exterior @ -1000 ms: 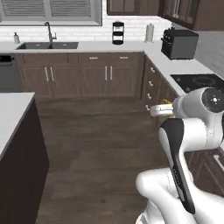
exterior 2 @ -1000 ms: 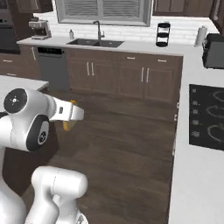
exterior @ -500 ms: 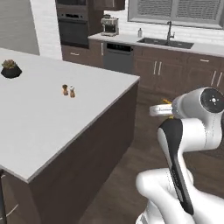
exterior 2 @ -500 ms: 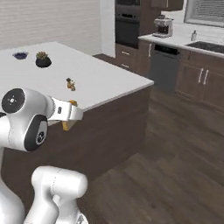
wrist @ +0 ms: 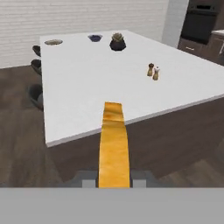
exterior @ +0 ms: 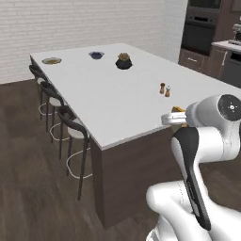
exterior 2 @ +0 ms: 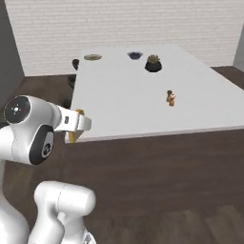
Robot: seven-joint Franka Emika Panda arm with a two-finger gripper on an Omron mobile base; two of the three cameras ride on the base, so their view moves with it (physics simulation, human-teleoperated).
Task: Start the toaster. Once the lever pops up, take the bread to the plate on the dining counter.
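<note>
Bread (wrist: 113, 144): golden-yellow slice, orange-brown crust

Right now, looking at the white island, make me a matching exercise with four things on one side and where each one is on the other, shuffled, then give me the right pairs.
Things:
1. bread
2. plate
3. blue bowl
4. salt and pepper shakers

Places:
A. far corner of the dining counter, above the stools
B. held in the pincer, short of the counter's near edge
C. middle of the counter, nearer the ovens' side
D. far end, between the plate and the dark potted plant

Pairs: 1-B, 2-A, 3-D, 4-C
</note>
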